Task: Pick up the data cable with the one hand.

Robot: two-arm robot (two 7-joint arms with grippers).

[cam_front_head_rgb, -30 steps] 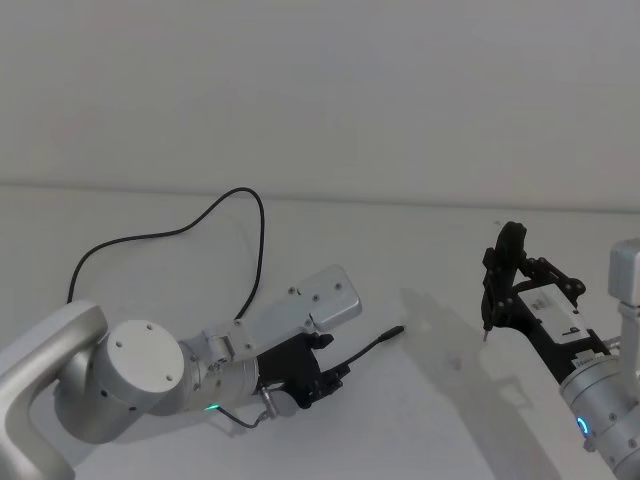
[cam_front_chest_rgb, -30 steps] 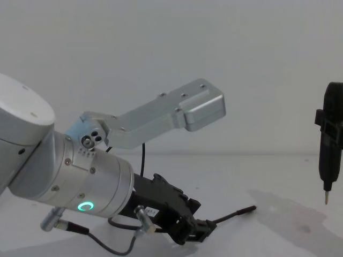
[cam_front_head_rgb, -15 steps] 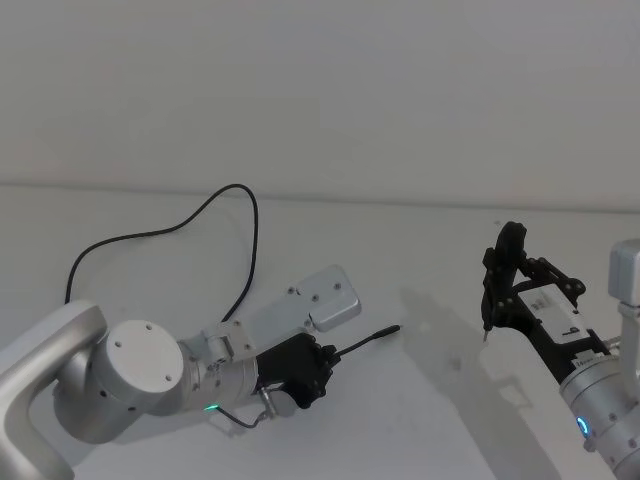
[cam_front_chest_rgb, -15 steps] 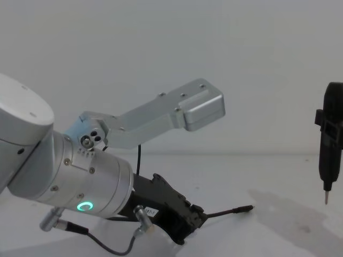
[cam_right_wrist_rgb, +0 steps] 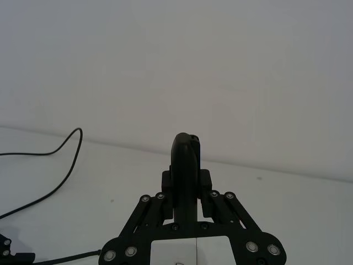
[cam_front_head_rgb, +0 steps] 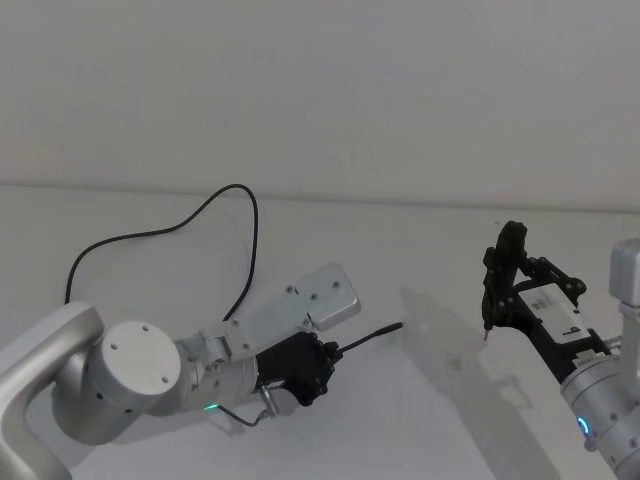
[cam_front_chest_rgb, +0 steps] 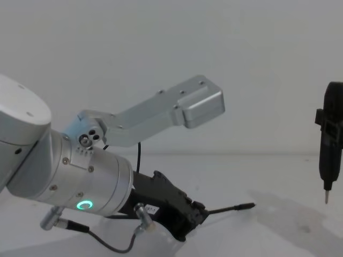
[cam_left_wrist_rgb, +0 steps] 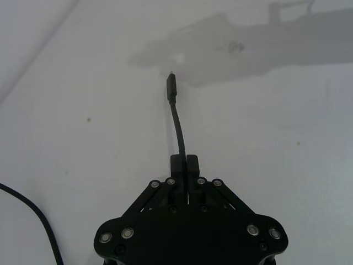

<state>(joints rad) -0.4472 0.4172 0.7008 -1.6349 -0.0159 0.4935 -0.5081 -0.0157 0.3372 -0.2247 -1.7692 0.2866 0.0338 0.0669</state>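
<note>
From my station I saw the left gripper (cam_front_head_rgb: 326, 357) low over the desk (cam_front_head_rgb: 420, 430), reaching forward and to the right. Its jaws were pinched tight on the data cable (cam_front_head_rgb: 252, 240) a short way behind the plug (cam_front_head_rgb: 390, 328). The left wrist view made that plain: the two black fingers (cam_left_wrist_rgb: 176, 163) sat pressed together, the cable came straight out from between them, and the plug pointed away with its small silvery tip at the far end. In the chest view the free stub of cable stuck out to the right of the gripper, nearly level and close above the desk — I could not tell whether the plug touched the surface. Behind the gripper the cable passed back alongside the arm, curved toward the far edge of the desk in a wide loop and came round to the left. A green ring light (cam_front_chest_rgb: 84, 205) glowed on the silver wrist, and a short dark wire (cam_front_chest_rgb: 107, 244) with silver connectors hung beneath it. The right gripper (cam_front_head_rgb: 498, 288) hung well apart on the right, above the desk, its jaws clamped on a black pen-like tool (cam_front_head_rgb: 511, 245) — thin metal tip down and clear of the desk in the chest view.
</note>
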